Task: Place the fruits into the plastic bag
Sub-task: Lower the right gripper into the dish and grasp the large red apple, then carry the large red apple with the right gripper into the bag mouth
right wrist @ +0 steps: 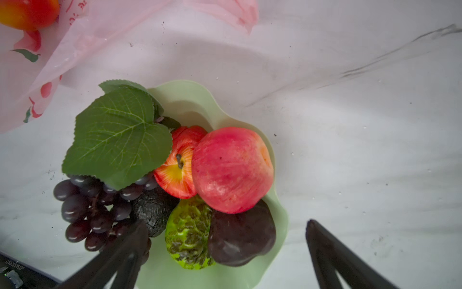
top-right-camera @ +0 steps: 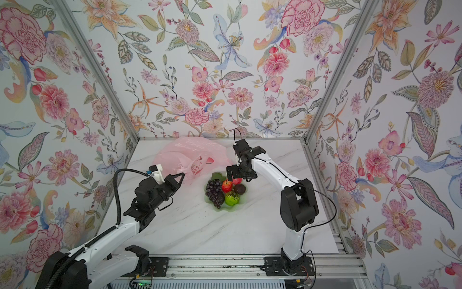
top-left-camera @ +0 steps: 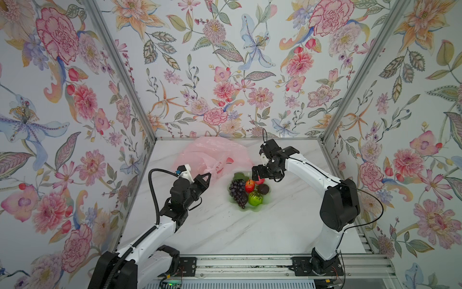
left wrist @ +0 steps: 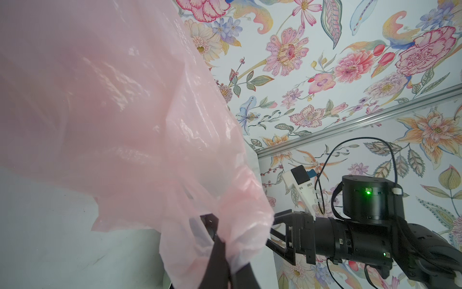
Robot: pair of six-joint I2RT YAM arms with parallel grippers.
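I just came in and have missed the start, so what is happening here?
The left pincer is shut on the pink plastic bag, holding its edge up off the table. The right pincer is open above the green dish, where the grapes, a red apple and other fruits lie. One orange-red fruit is at the bag already.
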